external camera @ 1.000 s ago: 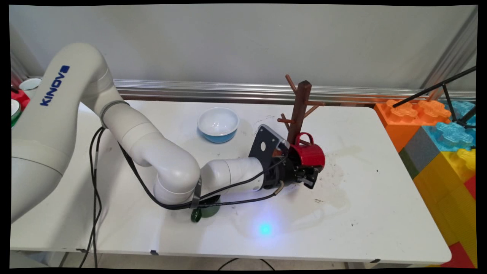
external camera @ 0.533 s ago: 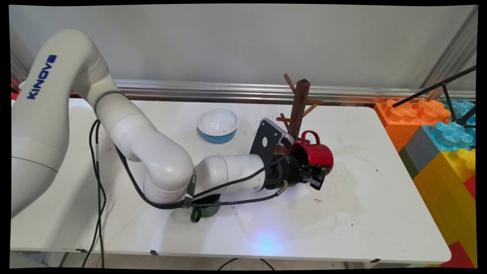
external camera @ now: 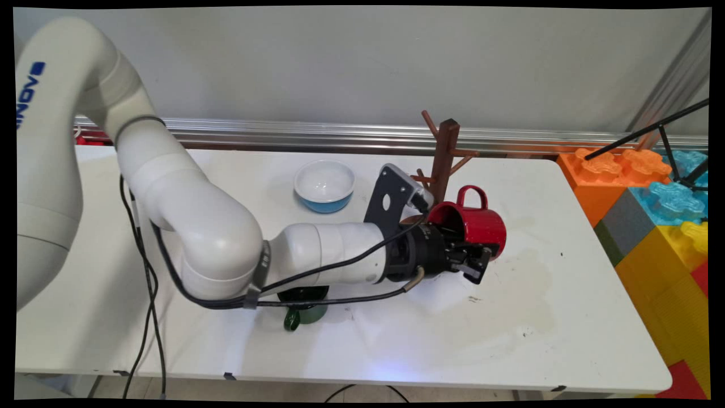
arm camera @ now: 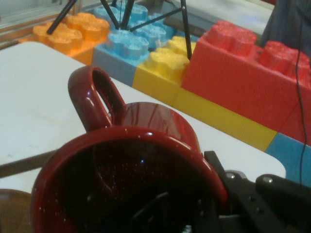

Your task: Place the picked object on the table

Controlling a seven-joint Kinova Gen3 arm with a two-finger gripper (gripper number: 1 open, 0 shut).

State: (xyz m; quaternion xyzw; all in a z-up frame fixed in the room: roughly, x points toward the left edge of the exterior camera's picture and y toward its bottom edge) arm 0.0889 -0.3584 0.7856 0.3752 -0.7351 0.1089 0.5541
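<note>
**Red mug lifted beside the mug tree**

White worktop (external camera: 566, 317) under a plain grey wall, with a metal rail along its far edge and big toy building blocks (external camera: 651, 198) stacked off its right end. Out over the middle of it, the end effector (external camera: 471, 262) is clenched on the rim of a red mug (external camera: 476, 224): one finger sits inside the mouth, the other against the outer wall. The mug lies on its side in the air, mouth turned back toward the wrist, handle pointing up.

Over the last second the arm has raised the end effector, and the mug has travelled with it. A second ago its handle sat close against the lower pegs of the wooden mug tree (external camera: 444, 156); now the mug hangs just to the right of the trunk and clear of the pegs. The tree itself has not moved and carries nothing.

In the hand view the mug's dark glazed interior shows nothing inside it.

Behind the end effector and to its left stands a blue bowl (external camera: 324, 186) with a white inside, also with nothing in it. Well back along the forearm, partly hidden beneath it, a green mug (external camera: 303, 314) sits on the worktop; its contents cannot be seen.
</note>
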